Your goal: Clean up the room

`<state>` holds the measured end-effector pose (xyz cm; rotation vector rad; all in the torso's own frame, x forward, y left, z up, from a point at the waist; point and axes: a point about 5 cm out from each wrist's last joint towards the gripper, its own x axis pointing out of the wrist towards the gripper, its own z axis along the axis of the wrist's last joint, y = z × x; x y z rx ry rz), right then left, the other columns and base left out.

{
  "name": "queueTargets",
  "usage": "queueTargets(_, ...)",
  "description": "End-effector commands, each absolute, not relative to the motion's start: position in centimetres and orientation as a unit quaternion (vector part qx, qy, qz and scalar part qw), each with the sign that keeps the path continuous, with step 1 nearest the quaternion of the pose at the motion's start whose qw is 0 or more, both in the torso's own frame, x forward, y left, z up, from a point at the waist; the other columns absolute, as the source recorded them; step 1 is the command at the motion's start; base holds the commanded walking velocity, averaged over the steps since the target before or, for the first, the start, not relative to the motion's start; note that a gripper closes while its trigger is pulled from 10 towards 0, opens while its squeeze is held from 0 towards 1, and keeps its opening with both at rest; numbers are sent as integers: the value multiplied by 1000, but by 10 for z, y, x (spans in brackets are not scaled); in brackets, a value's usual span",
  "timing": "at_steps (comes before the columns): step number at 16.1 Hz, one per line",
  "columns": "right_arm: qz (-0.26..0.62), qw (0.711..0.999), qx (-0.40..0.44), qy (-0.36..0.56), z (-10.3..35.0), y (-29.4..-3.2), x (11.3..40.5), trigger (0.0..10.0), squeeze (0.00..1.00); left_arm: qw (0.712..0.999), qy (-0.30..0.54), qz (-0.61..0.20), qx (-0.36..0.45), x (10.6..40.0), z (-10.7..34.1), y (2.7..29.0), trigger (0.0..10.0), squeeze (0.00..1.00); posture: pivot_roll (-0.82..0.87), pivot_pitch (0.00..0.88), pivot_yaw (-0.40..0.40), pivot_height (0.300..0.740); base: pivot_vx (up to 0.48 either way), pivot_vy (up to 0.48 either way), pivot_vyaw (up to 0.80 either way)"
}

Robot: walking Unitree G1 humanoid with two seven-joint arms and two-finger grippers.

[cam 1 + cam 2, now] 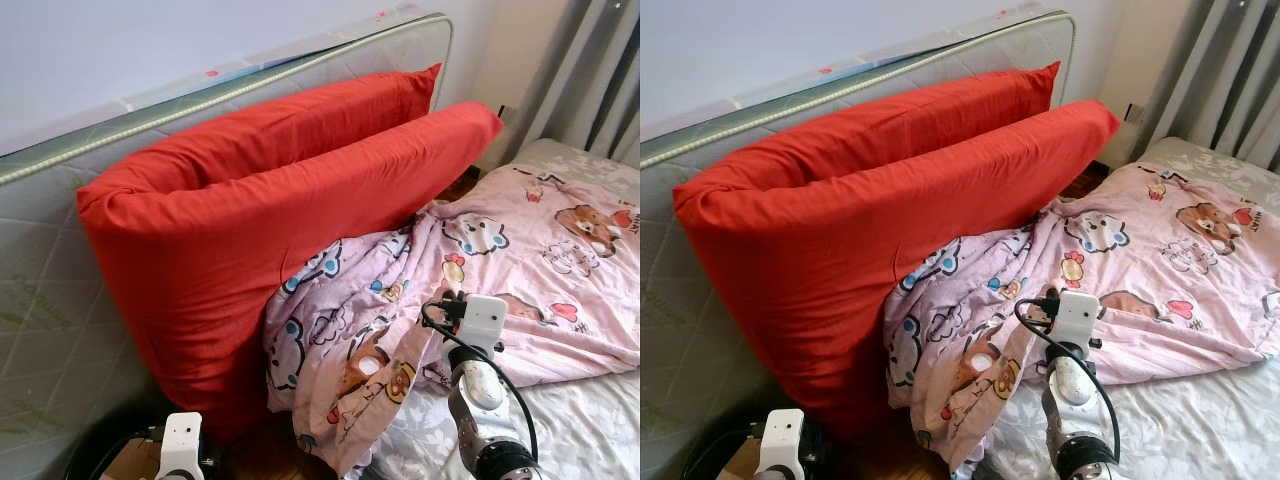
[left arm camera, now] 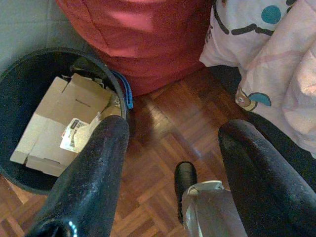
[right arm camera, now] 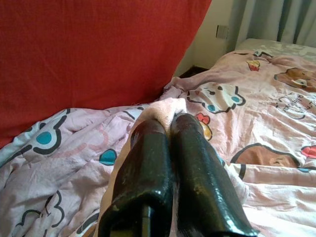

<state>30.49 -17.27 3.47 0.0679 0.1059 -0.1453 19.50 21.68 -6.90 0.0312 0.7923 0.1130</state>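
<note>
Cushion (image 1: 250, 220) leans on the mattress (image 1: 60, 290) (upright), blanket (image 1: 500, 270) to its right.

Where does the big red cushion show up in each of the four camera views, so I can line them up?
Left eye: red cushion fills the centre-left, leaning on the upright mattress.
Right eye: centre-left as well.
Left wrist: its lower edge lies along the top, above the wood floor.
Right wrist: upper left.
Shared landmark: the pink cartoon blanket lying against the cushion.

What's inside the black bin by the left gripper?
The bin holds flattened cardboard with a printed label; the left gripper hangs open above the floor beside it. Anything beneath the cardboard is covered.
</note>
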Motion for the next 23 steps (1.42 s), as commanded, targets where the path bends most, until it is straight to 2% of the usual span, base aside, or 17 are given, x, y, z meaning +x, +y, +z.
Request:
queueTargets(1,-68,996,29,50,35,-171,305,10000,0,914,400,59,19,188,-73,219,10000,0,-55,0,18,740,0,0,0)
queueTargets(23,-61,996,20,58,34,-170,305,10000,0,911,408,55,6,182,-77,214,10000,0,-64,0,7,740,0,0,0)
